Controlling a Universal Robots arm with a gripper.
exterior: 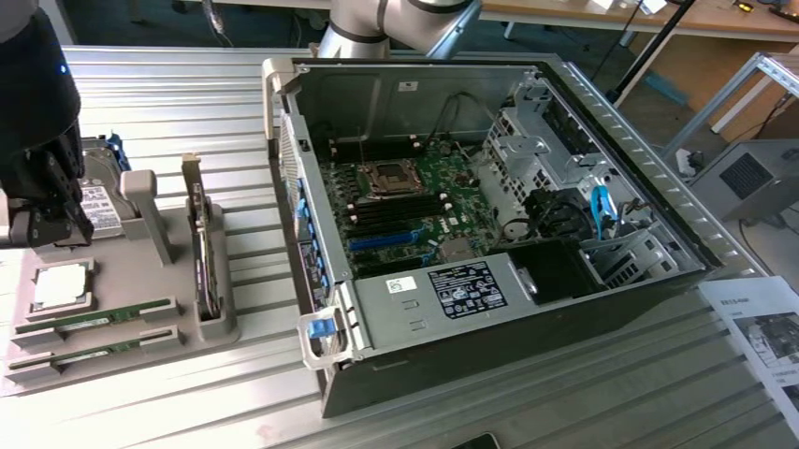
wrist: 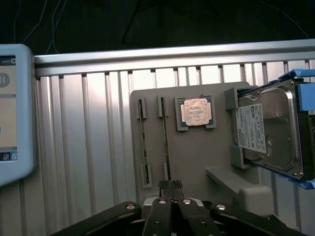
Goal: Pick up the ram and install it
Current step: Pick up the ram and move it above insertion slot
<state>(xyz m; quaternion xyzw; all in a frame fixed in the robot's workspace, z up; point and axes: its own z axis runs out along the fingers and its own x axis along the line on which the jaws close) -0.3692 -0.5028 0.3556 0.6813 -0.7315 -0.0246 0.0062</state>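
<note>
Robotics lab, opened PC case [exterior: 525, 369], workbench [exterior: 587, 11]

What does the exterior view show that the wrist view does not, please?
The exterior view adds the open computer case, its motherboard, an upright expansion card and a printed sheet. The wrist view adds a blue-framed screen. Both share the grey tray with two ram sticks in their slots, the processor and the hard drive.

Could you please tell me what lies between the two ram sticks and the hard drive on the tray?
The square silver processor chip lies there; the wrist view shows it plainly.
</note>
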